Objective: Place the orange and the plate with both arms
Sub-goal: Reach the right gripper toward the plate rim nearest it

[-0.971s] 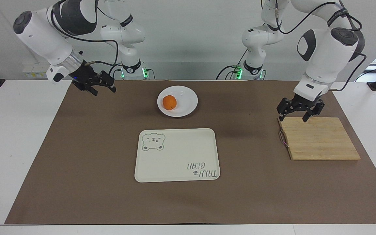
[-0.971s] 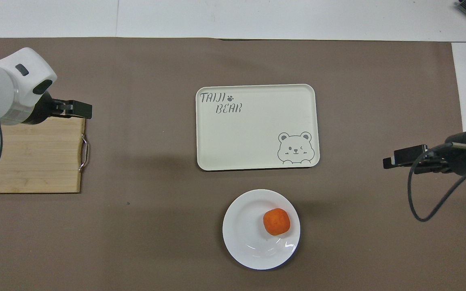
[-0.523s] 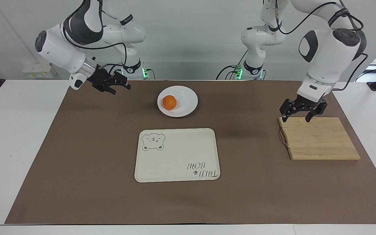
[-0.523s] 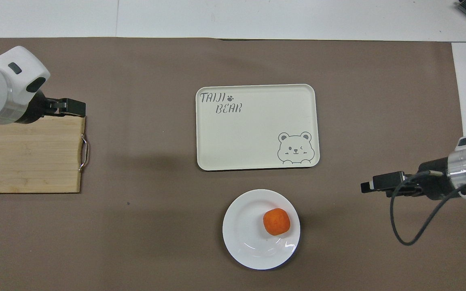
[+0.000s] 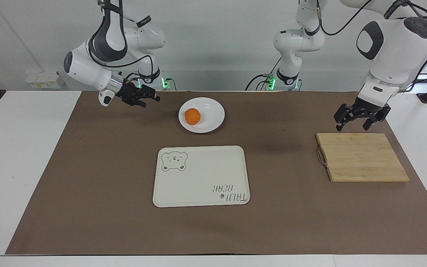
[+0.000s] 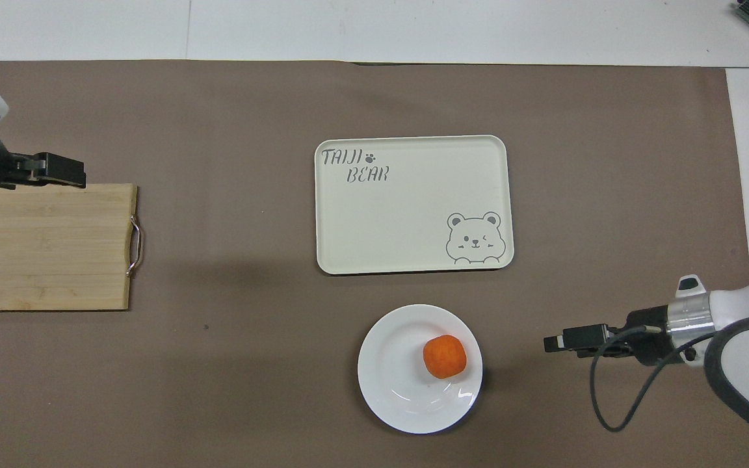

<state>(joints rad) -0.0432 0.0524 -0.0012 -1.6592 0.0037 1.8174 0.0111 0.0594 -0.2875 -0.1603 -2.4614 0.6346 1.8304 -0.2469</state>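
the orange (image 5: pixel 192 116) sits in the plate (image 5: pixel 209 124), both round with no long axis, upper centre of the facing view. right gripper (image 5: pixel 147 100) hangs at upper left, fingers' spread unclear; left gripper (image 5: pixel 358 121), at right, is spread apart.

Orange (image 5: pixel 192 116): sitting on the plate (image 5: pixel 210 105), toward the right arm's side of it.
Plate: lying on the brown mat (image 5: pixel 87 178), nearer to the robots than the tray (image 5: pixel 201 176).
Right end effector (image 5: pixel 144 100): hanging over the mat near the plate, apart from it, fingers spread.
Left end effector (image 5: pixel 358 121): hovering high by the edge of the cutting board (image 5: pixel 361 157) away from the robots, fingers parted, gripping nothing.
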